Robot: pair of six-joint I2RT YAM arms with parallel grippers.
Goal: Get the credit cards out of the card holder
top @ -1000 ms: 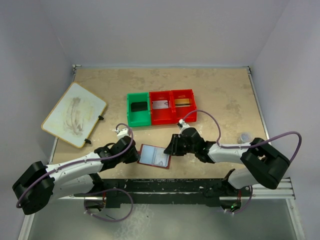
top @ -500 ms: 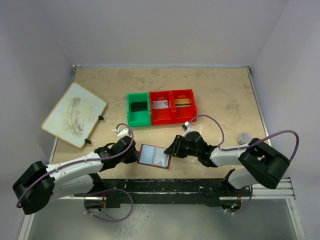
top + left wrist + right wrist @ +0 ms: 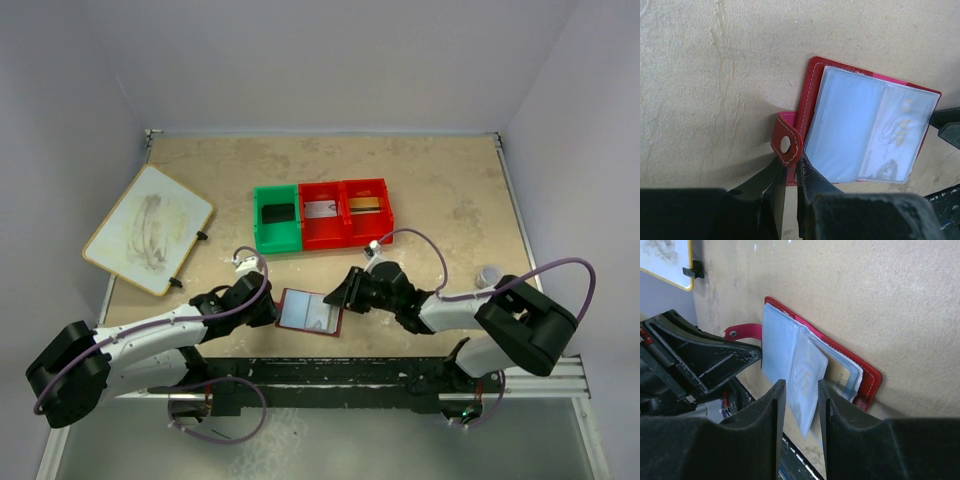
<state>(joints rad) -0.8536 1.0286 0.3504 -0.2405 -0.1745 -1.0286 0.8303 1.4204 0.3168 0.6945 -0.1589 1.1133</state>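
Card holder (image 3: 310, 312) open flat, long axis left-right, tab (image 3: 785, 144) pointing left

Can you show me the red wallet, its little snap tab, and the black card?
card holder (image 3: 308, 312): top view, on its clear plastic sleeve.
snap tab (image 3: 786, 144): left wrist view, on the round metal snap.
black card (image 3: 277, 213): top view, on the card's middle.

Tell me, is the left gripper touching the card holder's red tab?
Touching. The left wrist view shows it: the lower end of the red tab sits between the fingers of the left gripper, with no gap on either side.
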